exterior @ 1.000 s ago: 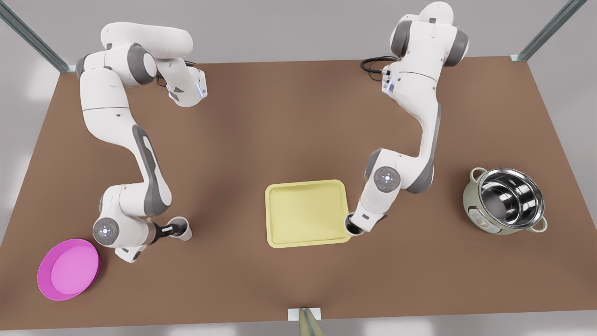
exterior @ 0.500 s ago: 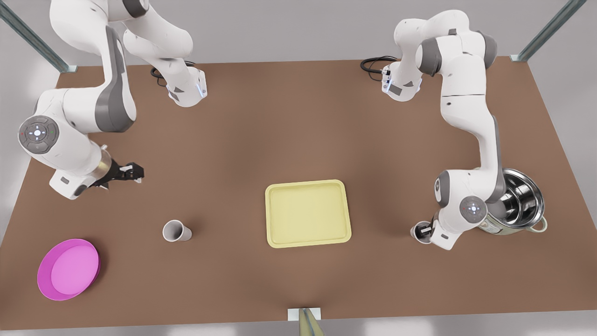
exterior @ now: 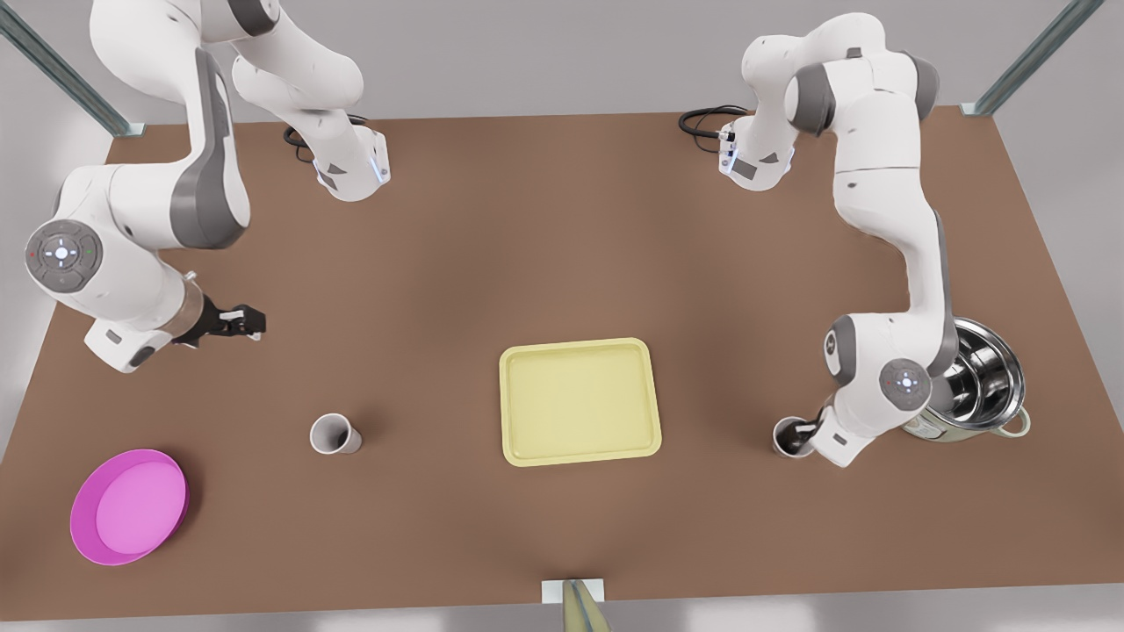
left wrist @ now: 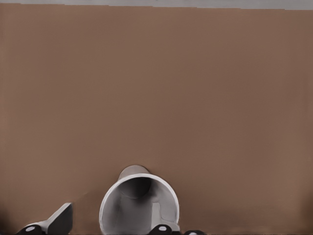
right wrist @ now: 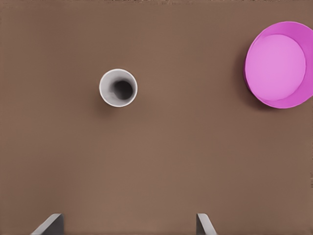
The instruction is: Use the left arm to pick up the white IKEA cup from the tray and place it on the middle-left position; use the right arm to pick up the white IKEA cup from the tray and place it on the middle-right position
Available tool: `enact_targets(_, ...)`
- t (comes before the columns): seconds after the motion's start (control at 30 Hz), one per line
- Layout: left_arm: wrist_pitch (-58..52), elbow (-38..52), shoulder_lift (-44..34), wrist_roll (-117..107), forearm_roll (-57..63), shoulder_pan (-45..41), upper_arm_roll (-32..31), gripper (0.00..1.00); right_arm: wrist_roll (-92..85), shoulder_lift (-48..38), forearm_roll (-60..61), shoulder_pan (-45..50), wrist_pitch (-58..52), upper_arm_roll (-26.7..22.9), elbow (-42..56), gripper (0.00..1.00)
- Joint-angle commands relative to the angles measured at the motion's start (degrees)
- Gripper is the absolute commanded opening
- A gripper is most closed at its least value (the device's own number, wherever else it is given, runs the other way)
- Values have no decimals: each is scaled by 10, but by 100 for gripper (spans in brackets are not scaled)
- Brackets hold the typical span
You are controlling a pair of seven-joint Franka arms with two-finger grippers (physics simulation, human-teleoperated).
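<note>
Although both arms are seen from the front view, the spread of the fingers is made plain by the wrist views. In the left wrist view a white cup (left wrist: 139,205) is seen close up, upright on the table (left wrist: 156,88), with one black fingertip (left wrist: 56,223) held clear of its outer wall and the other finger parts at its rim; the left gripper (exterior: 795,433) is thus shown parted at the cup, not clamped on it. In the front view this cup (exterior: 788,436) is found on bare tabletop between the tray (exterior: 580,401) and the steel pot (exterior: 975,377), towards the table's edge on the front view's right.

In the right wrist view the right gripper (right wrist: 127,227) is seen spread wide with nothing between its fingers, and a second white cup (right wrist: 118,87) and the magenta plate (right wrist: 281,63) are looked down on from well above. In the front view the right gripper (exterior: 239,321) is held near the table's edge on the front view's left, well apart from that cup (exterior: 333,434), which stands upright between the plate and the tray.

The pale yellow tray is laid near the middle of the edge opposite the arm bases. The plate is set at that edge's corner on the front view's left. The brown table is backed by a grey wall, and metal posts (exterior: 1036,53) are seen at its far corners.
</note>
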Motion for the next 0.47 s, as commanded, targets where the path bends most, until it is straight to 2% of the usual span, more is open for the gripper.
enact_targets(0.0, -207, 1, -53, 46, 42, -2, -2, 100, 23, -1, 1, -1, 2, 0, 2, 100)
enact_targets(0.03, -273, 9, -84, 46, 41, -2, -4, 100, 24, -1, 1, -1, 2, 0, 2, 100)
enact_targets(0.13, -292, 71, -116, 42, 30, -1, -18, 100, 24, 0, 1, -1, 2, 0, 2, 100)
enact_targets(0.23, -365, 67, -198, 44, 33, 0, -21, 100, 22, 0, 1, -1, 2, 0, 3, 100)
enact_targets(0.27, -364, 33, -220, 42, 35, -1, -21, 100, 21, 0, 1, -1, 3, 0, 4, 100)
enact_targets(0.43, -359, 12, -229, 33, 32, 0, -20, 100, 20, 4, -2, -1, 4, 0, 5, 100)
